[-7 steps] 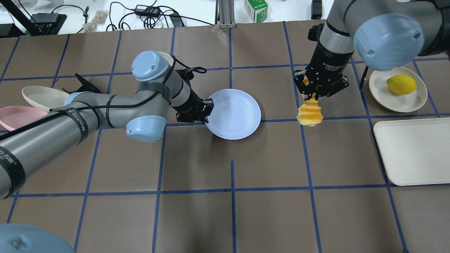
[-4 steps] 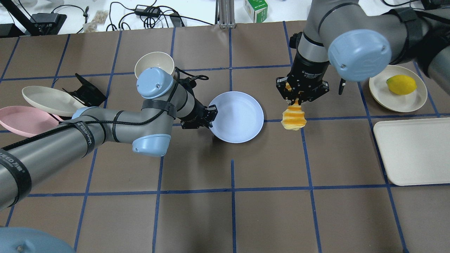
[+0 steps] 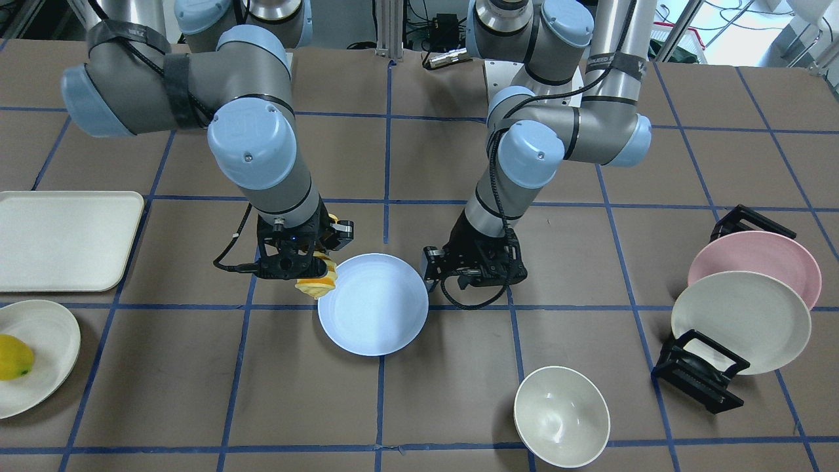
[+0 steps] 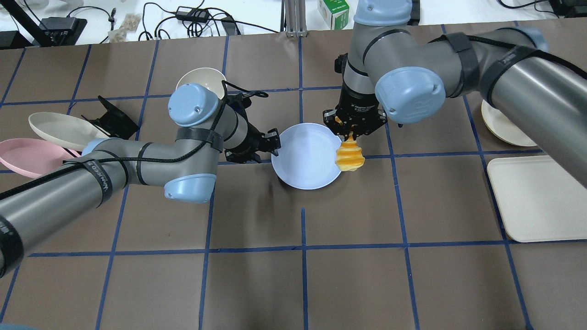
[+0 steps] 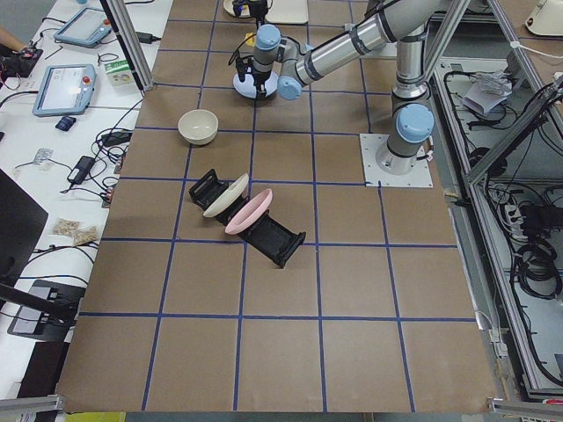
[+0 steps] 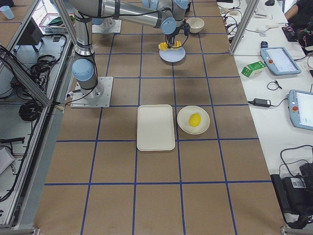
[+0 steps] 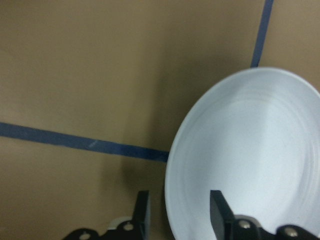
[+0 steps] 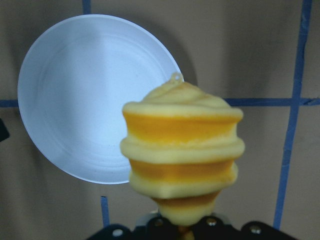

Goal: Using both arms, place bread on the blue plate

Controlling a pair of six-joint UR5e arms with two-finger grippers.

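My right gripper (image 4: 351, 130) is shut on one end of the bread (image 4: 350, 156), an orange-brown ridged loaf with pale yellow sides that hangs straight down. The bread hangs just above the right rim of the blue plate (image 4: 302, 158). In the right wrist view the bread (image 8: 182, 155) fills the middle and the plate (image 8: 95, 100) lies to its upper left. My left gripper (image 4: 271, 143) is opening at the plate's left rim and letting go of it. In the left wrist view the plate's rim (image 7: 172, 165) runs between the two fingers (image 7: 142, 212).
A cream bowl (image 3: 562, 416) stands beyond the left arm. A pink plate (image 3: 754, 262) and a cream plate (image 3: 741, 321) lean in black racks on the robot's far left. A cream tray (image 4: 541, 197) and a cream plate with a lemon (image 3: 13, 357) lie on its right.
My right arm has carried the bread leftward, from well right of the plate to its right rim. My left gripper has shifted the plate slightly and begun to let go of it.
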